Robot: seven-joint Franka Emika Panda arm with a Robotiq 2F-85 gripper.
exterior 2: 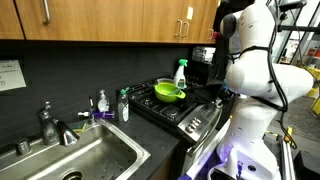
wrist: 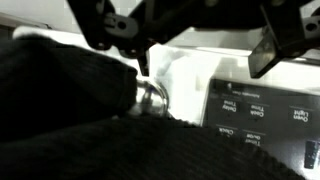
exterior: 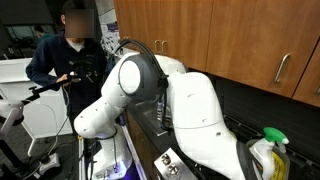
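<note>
Black, blurred fabric-like mass crowds the wrist view under the spread claw.

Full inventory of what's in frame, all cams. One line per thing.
cabinets: a row, brown wood, above the counter
paper sheet: one, white, on the dark wall
sink: one, steel, in the counter
faucet: one, metal, behind the sink
small bottles: two, pale and green, between sink and stove
stove: one, black, next to the sink
bowl: one, green, on the stove
spray bottle: one, whitish with green trigger, behind the bowl
control panel: one, dark, wrist view
dark cloth: one, black, wrist view
person: one, dark clothes, behind the robot
robot arm: one, white
gripper: one, black, open, empty
</note>
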